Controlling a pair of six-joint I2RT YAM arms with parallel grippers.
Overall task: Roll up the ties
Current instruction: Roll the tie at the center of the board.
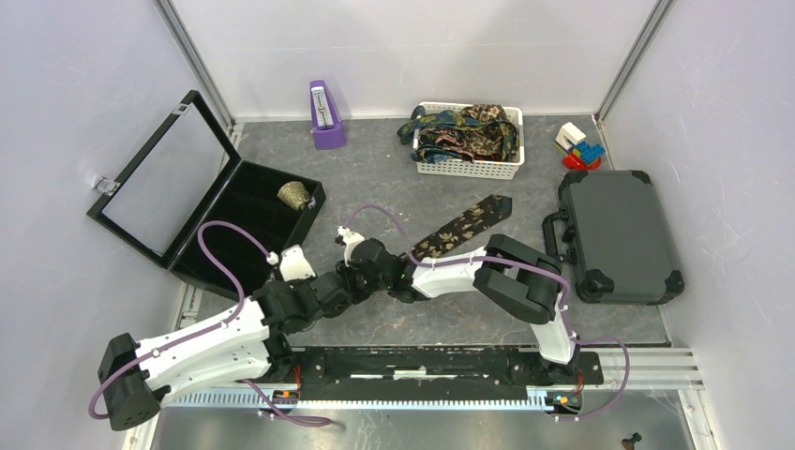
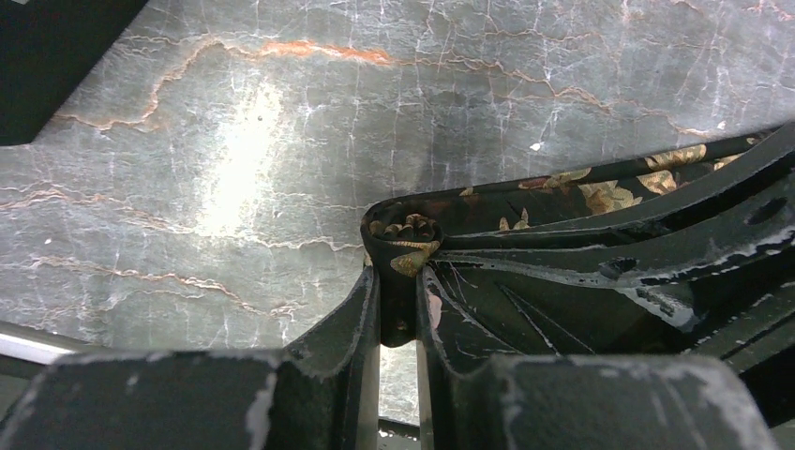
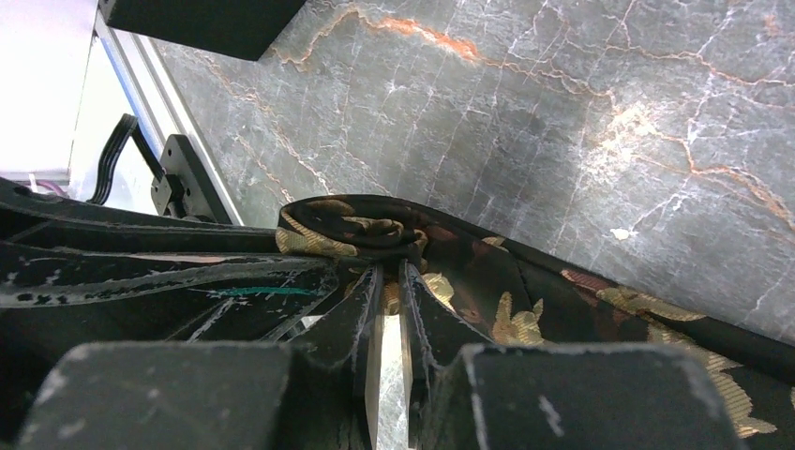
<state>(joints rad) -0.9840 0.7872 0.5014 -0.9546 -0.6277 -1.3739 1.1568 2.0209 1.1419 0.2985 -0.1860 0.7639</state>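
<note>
A black tie (image 1: 464, 225) with a gold floral print lies slantwise on the grey table, its wide pointed end toward the basket. Its near end is wound into a small roll (image 2: 405, 234), which also shows in the right wrist view (image 3: 345, 228). My left gripper (image 2: 398, 277) is shut on that roll from one side. From the other side my right gripper (image 3: 388, 274) is shut on the same roll. From above, the left gripper (image 1: 372, 263) and right gripper (image 1: 404, 279) meet tip to tip at the tie's near end. The roll is hidden there.
A white basket (image 1: 469, 170) with several more ties stands at the back. An open black case (image 1: 246, 195) at the left holds a rolled tie (image 1: 294, 195). A grey hard case (image 1: 619, 234) lies at the right, with toy blocks (image 1: 578, 145) behind it. A purple metronome (image 1: 325, 116) stands at the back.
</note>
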